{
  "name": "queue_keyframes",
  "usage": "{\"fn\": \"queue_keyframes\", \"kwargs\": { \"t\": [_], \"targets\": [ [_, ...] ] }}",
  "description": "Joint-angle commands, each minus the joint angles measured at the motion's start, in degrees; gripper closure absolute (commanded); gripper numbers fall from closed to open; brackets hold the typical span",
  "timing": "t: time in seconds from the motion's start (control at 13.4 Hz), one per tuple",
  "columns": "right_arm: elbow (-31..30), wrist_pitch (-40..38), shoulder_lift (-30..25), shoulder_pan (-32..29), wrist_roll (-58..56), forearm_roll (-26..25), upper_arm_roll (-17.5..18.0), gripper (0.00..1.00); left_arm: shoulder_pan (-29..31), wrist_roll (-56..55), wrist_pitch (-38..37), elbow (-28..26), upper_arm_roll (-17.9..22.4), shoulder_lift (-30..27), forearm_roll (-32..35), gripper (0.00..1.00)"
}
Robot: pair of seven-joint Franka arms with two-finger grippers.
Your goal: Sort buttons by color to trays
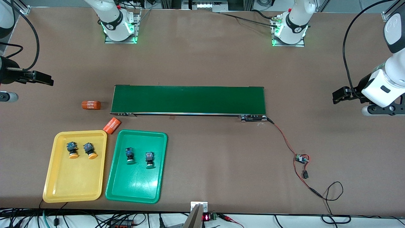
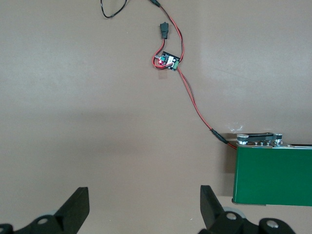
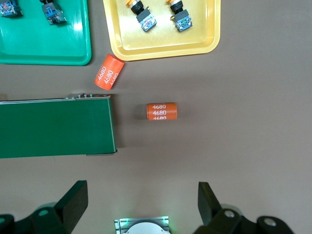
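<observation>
Buttons sit sorted as far as I can judge: two orange-capped ones [image 1: 72,149] [image 1: 90,150] lie side by side in the yellow tray [image 1: 57,186], and two green-capped ones [image 1: 129,155] [image 1: 149,159] lie side by side in the green tray [image 1: 158,164]. Both trays rest with a small gap between their long sides near the table's front edge, toward the right arm's end. Each button lies on its side with its cap pointing at the front edge.

I read these buttons as light, rigid plastic parts. The domed cap looks smooth and likely slippery, so I would pinch the squarer dark body across its flat sides, coming straight down. Lying loose, a button may roll or skid on the glossy tray floor if nudged off-centre.

Left end effector [image 1: 340,95] hangs over bare table by the edge at the left arm's end, fingers spread wide and holding nothing; its wrist view shows the belt's [image 1: 190,99] end, a red wire and a small circuit board [image 1: 301,159]. Right end effector [image 1: 42,78] hangs over the edge at the right arm's end, also wide open and empty. Both arms wait.

Two orange cylinders marked 4680 [image 1: 91,104] [image 1: 112,125] lie on the table between belt and trays, the second just off the yellow tray's corner; I leave them alone.
</observation>
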Motion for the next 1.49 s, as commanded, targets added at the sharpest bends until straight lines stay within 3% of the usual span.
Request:
{"fn": "queue_keyframes", "kwargs": {
  "t": [0.0, 1.41],
  "targets": [
    [-1.10, -0.53, -1.34, -0.49, 0.63, 0.74, 0.70, 0.00, 0.32, 1.17, -0.49, 0.93, -0.32, 0.38, 0.90, 0.00],
    [-1.10, 4.65, -0.63, -0.75, 2.56, 3.02, 0.52, 0.00, 0.41, 1.17, -0.49, 0.93, -0.24, 0.38, 0.90, 0.00]
  ]
}}
